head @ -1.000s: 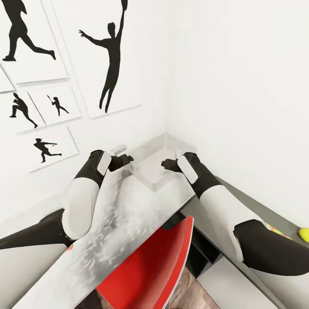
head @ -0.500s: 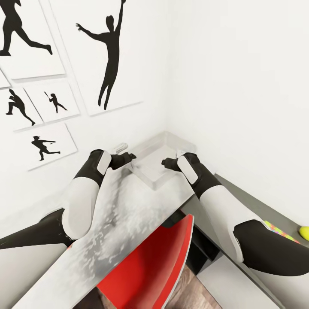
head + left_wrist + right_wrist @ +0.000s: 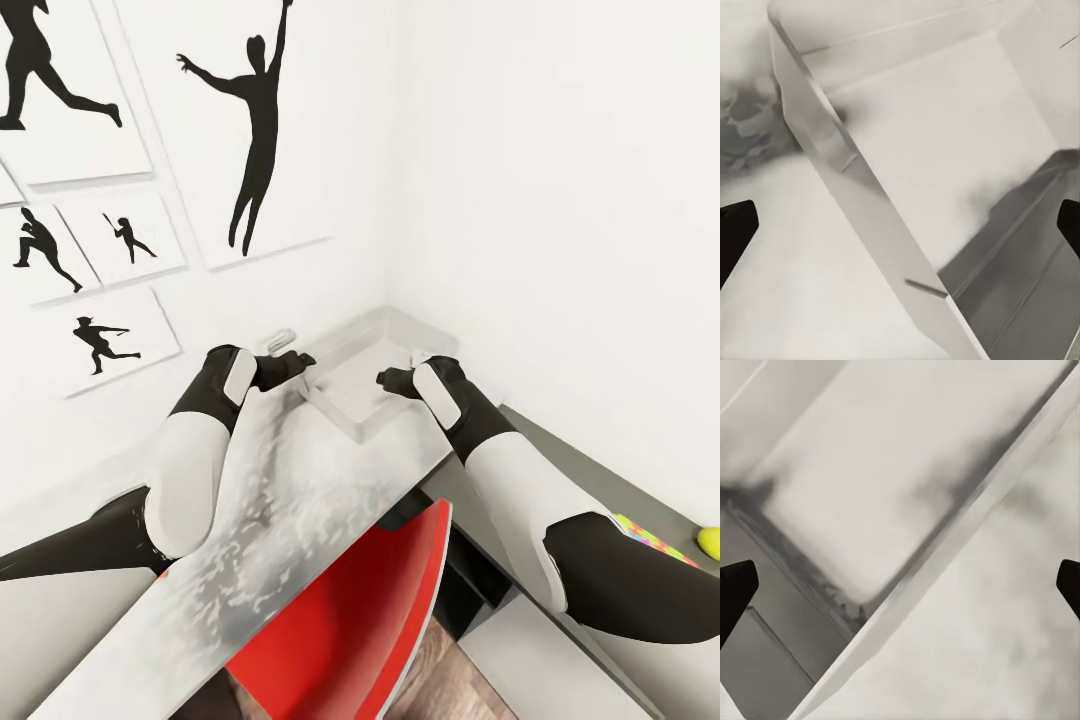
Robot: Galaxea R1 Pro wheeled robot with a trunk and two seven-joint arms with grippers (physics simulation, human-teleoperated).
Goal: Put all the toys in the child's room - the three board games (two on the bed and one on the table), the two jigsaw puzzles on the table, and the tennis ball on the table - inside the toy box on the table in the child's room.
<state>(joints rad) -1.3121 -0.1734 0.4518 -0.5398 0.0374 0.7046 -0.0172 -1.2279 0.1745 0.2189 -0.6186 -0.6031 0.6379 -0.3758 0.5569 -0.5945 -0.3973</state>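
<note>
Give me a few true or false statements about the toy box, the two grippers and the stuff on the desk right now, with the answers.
1. The toy box sits in the corner of the table where two walls meet. True.
2. The toy box already holds a board game. False: its inside looks bare.
3. The left gripper and right gripper are at opposite sides of the toy box, both open over its rim. True.
4. The tennis ball is in the right gripper. False: it lies on the lower desk section, far right.
5. The chair at the table is blue. False: it is red.
</note>
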